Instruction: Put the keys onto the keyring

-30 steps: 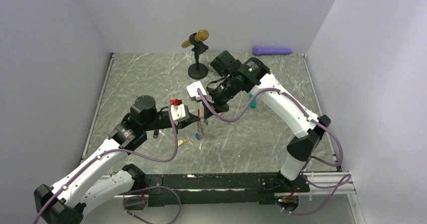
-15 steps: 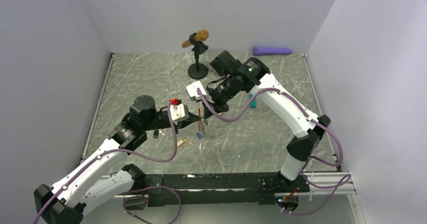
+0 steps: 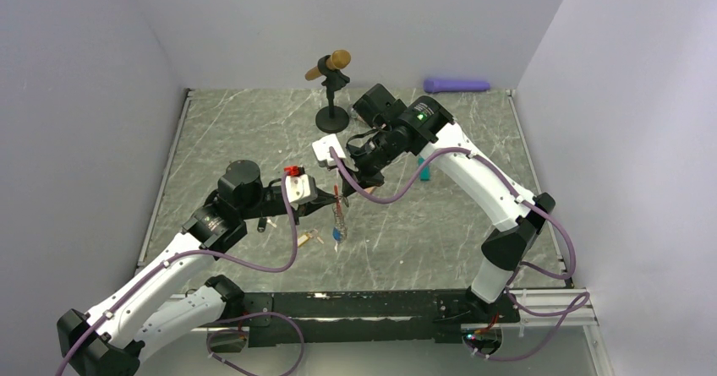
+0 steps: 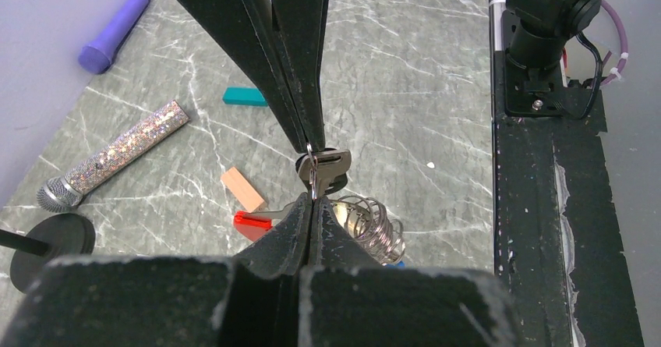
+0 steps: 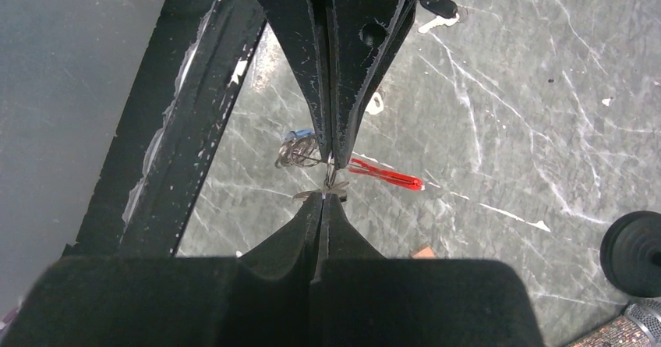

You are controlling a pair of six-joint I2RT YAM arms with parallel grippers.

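Mid-table, my left gripper (image 3: 328, 197) and right gripper (image 3: 348, 188) meet tip to tip above the marbled table (image 3: 440, 241). Both pairs of jaws are pressed together.

The left wrist view shows my left gripper (image 4: 312, 203) pinching the keyring (image 4: 372, 226). Its silvery coil bulges just right of my tips, and its red clip (image 4: 251, 224) juts out to the other side. My right gripper (image 4: 308, 146) comes in from opposite and appears to pinch a key (image 4: 324, 168), whose head sits in the small gap between the two sets of tips.

From the right wrist, the key (image 5: 312, 195) lies crosswise at my right gripper (image 5: 323, 198). The keyring (image 5: 296, 152) and red clip (image 5: 386, 176) flank my left gripper (image 5: 331, 157).

From above, the keyring (image 3: 338, 215) hangs clear of the table, with a blue tag (image 3: 337, 235) at its low end. A pale-tagged key (image 3: 311, 238) lies on the table near-left of it. A black-tagged key (image 3: 262, 222) lies farther left, beside my left arm.

A tan block (image 4: 243, 189), a teal block (image 4: 245, 96), a glittery microphone (image 4: 117, 156) and a purple torch (image 4: 113, 31) lie well apart from the keyring.
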